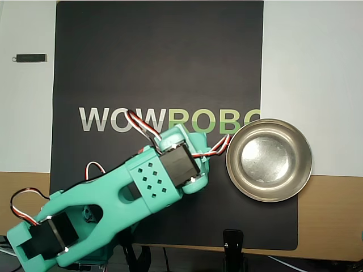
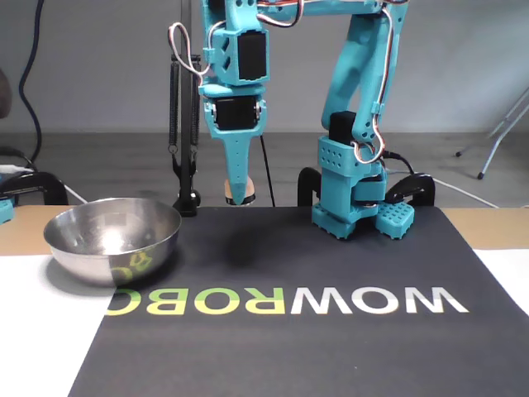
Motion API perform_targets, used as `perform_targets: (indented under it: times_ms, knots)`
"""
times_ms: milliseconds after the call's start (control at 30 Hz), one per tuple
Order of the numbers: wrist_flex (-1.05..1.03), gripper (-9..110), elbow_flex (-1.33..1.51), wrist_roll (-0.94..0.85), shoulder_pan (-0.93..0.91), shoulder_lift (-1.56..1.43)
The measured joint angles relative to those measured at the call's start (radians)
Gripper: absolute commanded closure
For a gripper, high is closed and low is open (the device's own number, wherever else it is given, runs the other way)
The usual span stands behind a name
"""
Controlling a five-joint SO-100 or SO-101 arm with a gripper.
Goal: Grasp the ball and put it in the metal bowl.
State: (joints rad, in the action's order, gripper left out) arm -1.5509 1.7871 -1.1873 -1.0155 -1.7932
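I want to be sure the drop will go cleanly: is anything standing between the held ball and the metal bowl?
Nothing visible. In the fixed view the tool holds the ball above the mat, right of the metal bowl, with only open air between them.

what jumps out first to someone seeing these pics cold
The big teal arm dominates, rearing over a black WOWROBO mat. In the fixed view its gripper hangs above the mat, pinching a small tan ball. The shiny metal bowl sits empty at that view's left, on the mat's edge.
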Motion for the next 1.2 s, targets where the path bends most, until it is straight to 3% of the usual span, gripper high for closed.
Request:
perform_targets:
  times_ms: [567, 1200]
  knots:
    - [0.0, 77, -0.253, 0.474, -0.077, 0.239]
    - [-0.011, 76, -0.58, 0.716, -0.19, 0.469]
